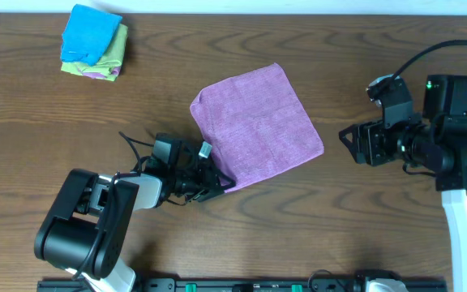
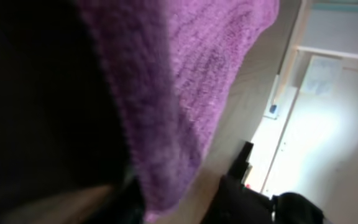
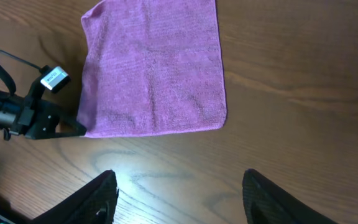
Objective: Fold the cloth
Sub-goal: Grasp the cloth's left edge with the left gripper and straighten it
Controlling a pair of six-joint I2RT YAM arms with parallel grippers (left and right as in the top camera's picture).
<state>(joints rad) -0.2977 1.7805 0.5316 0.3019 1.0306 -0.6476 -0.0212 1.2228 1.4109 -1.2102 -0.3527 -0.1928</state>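
Purple cloth (image 1: 258, 126) lies flat and open on the brown worktop (image 1: 363, 49), near the middle, turned a bit so its corners point out. You have not made a fold yet.

You are at the grab step. Your left gripper (image 1: 217, 185) is right at the cloth's corner closest to the robot. The left wrist view is blurry and full of purple fuzz, so you cannot tell if the corner is pinched or just touched. Your right gripper (image 3: 179, 177) is off the cloth's right side, well apart from it, with its fingers spread wide and nothing between them.

Next, I think you need a sure pinch on that corner. Then pull it to the left to turn the cloth straight, still open.

No box, bowl or basket shows. Far from the cloth's left side sits a small pile: a blue folded cloth (image 1: 92, 32) on a green folded cloth (image 1: 118, 50).
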